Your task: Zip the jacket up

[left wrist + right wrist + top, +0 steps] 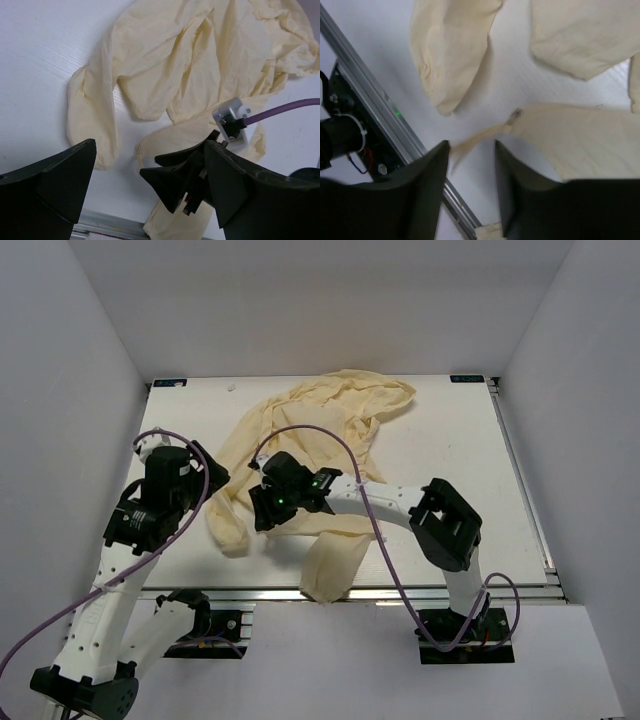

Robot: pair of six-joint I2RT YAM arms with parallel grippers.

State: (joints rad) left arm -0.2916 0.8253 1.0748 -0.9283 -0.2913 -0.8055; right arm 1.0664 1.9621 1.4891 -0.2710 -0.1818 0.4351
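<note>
**Limp strip sits loose between fingers, jacket unzipped**

The jacket [320,430] is seen crumpled on the desk [470,440], its front apparently open. It is spread from the far middle toward the near edge, where one fold is draped over the rail [450,592]. The right end effector [471,145] is pictured low over the near part of the garment. Its fingers are set narrowly apart, with a thin strip [485,134] of fabric running into the gap. Bare desk is visible between the fingers, so the strip is judged not yet clamped. A small grey piece [516,114], possibly zipper hardware but too small to be sure, is seen where the strip meets a wider panel. The left end effector [150,145] is held above the desk at the left, fingers spread wide and nothing held.

Several failures can be expected from here. The strip is narrow and limp, so it could be pushed aside by an off-centre closing and nothing but desk pinched. If it is gripped and pulled while the other side is left unheld, the light fabric could be dragged toward the rail instead of being tensioned. The draped fold could then be slid off the edge. The two zipper edges cannot be made out among the folds, so the wrong edge could be taken. The right end effector and its cable [285,107] lie directly ahead of the left fingers. A collision or a snag could be caused if the left arm is brought in carelessly.
</note>
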